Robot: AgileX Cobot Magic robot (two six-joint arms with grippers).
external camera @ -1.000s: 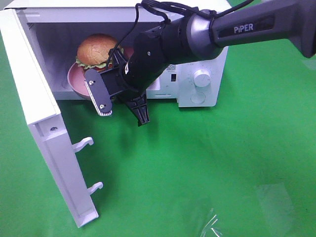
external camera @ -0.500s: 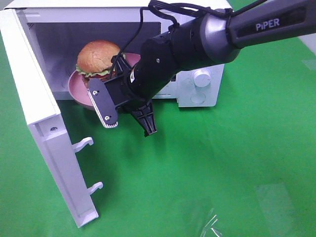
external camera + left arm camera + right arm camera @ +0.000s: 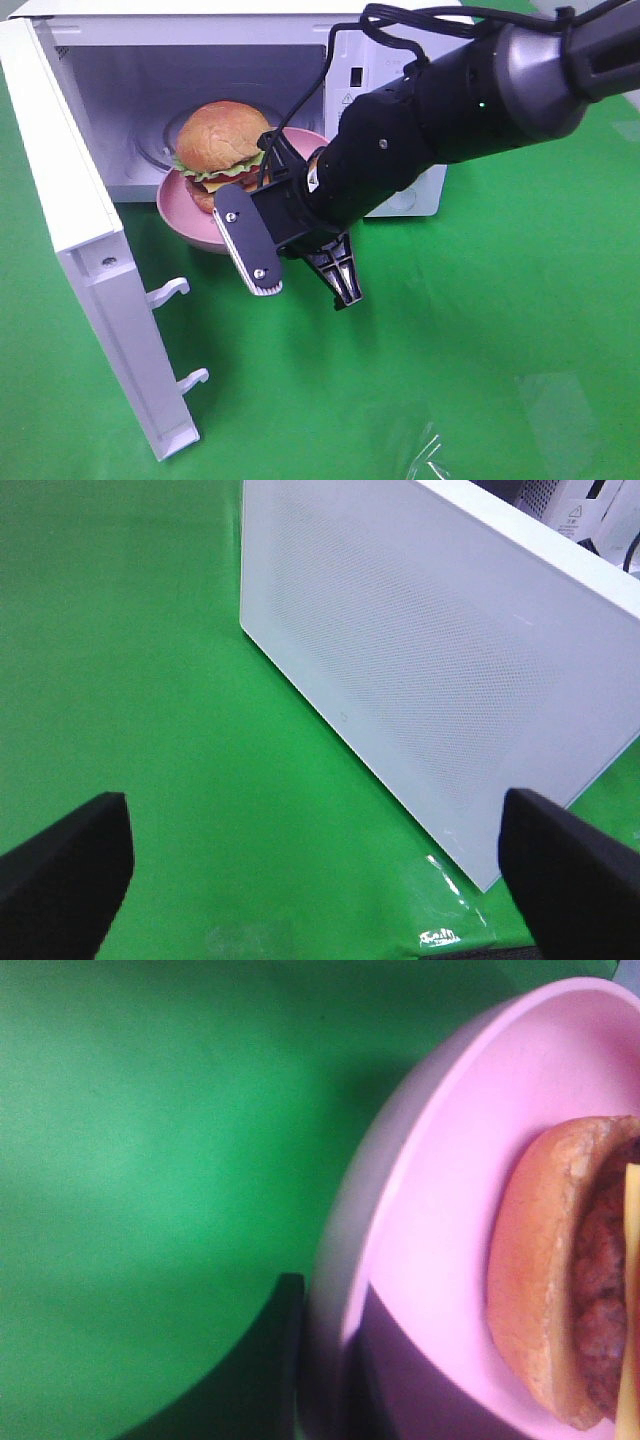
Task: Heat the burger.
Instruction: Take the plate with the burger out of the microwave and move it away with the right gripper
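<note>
The burger, with golden buns, lettuce and cheese, sits on a pink plate at the mouth of the open microwave, with the plate's front half out over the green cloth. My right gripper is shut on the plate's right rim, and its black arm reaches in from the right. In the right wrist view the plate rim and the bun fill the right half of the frame, with the right gripper at the rim. My left gripper stands open over the cloth and holds nothing.
The microwave door is swung wide open on the left, with two latch hooks sticking out. Its outer face lies just ahead of the left gripper. A clear plastic scrap lies on the green cloth.
The right arm has drawn back toward the front right. The plate with the burger has come with it from deep inside the microwave to its opening. Nothing shows the left arm moving.
</note>
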